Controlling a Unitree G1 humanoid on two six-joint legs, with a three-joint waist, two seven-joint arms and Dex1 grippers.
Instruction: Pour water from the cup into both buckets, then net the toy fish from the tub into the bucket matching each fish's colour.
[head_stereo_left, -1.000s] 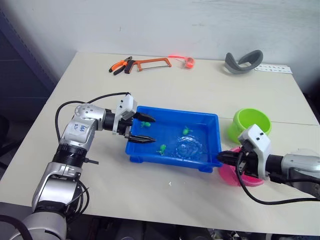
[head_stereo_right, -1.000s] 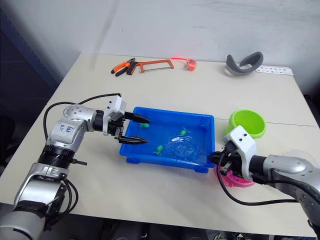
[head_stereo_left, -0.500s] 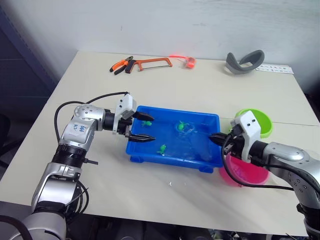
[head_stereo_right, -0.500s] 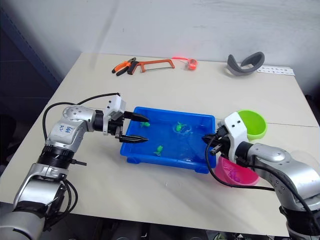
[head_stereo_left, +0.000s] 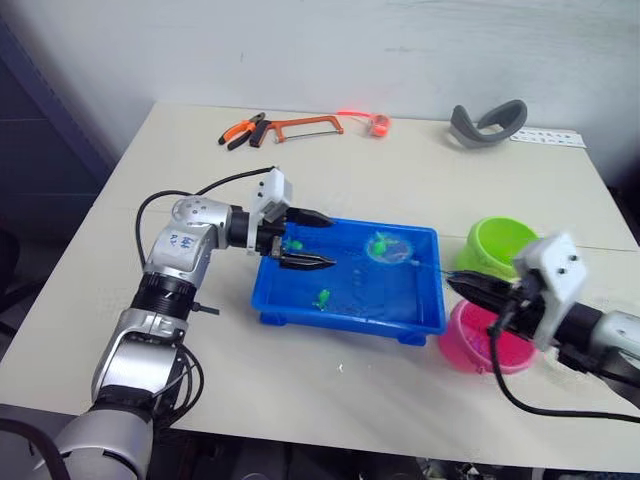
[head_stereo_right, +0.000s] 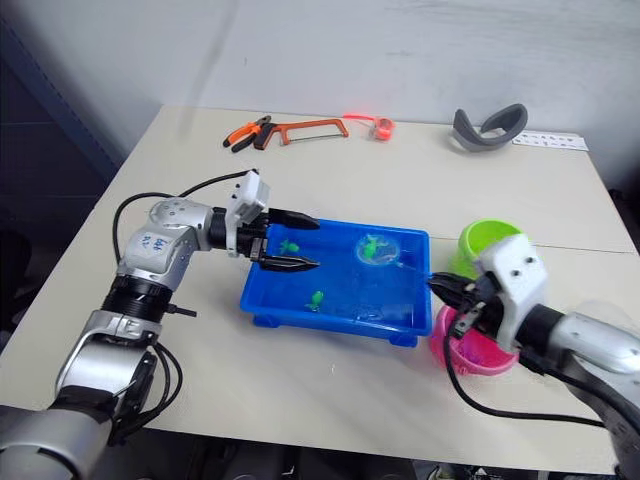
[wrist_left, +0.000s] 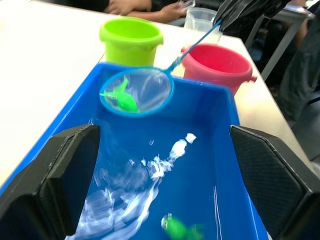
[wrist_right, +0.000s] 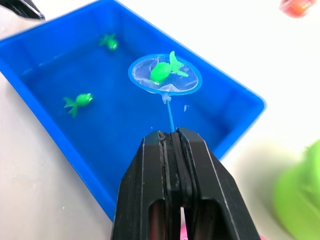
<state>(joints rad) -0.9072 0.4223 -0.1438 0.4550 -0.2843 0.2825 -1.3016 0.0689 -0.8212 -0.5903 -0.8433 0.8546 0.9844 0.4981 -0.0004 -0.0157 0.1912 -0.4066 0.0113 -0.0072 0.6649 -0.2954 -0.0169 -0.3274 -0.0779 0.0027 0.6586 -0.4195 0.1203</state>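
On the pale bench (head_stereo_left: 400, 190), my right gripper (wrist_right: 172, 137) is clamped on the net (wrist_right: 165, 76), a green fish (wrist_right: 161, 71) lifted over the blue tub (head_stereo_left: 300, 310); next, carry it right to the lime bucket (head_stereo_left: 498, 245). Left gripper (head_stereo_left: 305, 240) gapes empty.

A white table (head_stereo_left: 180, 150) is seen, at whose far edge orange-handled pliers (head_stereo_left: 240, 130) lie just beside an orange-framed hacksaw (head_stereo_left: 300, 126), with a small orange-red object (head_stereo_left: 377, 124) at the saw's end and a curved grey object (head_stereo_left: 485, 123) and white strip (head_stereo_left: 548, 138) farther right.
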